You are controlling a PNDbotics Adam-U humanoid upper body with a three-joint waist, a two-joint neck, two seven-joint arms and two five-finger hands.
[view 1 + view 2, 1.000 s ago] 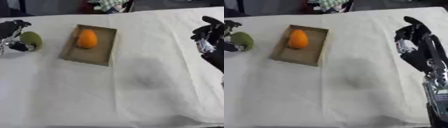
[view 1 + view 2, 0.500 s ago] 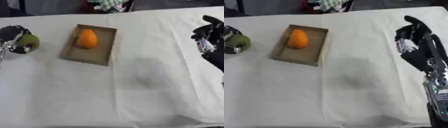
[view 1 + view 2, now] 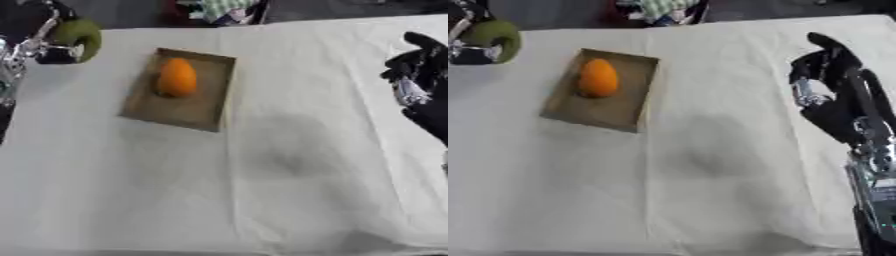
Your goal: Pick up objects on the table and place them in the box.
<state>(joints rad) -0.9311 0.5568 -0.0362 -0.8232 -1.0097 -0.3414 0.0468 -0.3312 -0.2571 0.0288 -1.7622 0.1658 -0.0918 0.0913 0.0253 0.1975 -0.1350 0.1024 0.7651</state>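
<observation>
The left hand (image 3: 44,42) sits at about ten o'clock, up by the table's far left corner, its fingers curled round a green fruit (image 3: 77,34) that rides against the hand, lifted off the cloth. The fruit is rounded, dull olive-green, its surface smooth. The right hand (image 3: 826,65) hangs at three o'clock over the right edge of the table (image 3: 262,190), fingers bent inward and holding nothing, its black forearm running down toward five o'clock. The shallow brown box (image 3: 192,112) lies at eleven o'clock from the middle, well apart from the right hand and near the left; an egg-shaped orange fruit (image 3: 177,76) rests in its far half.
</observation>
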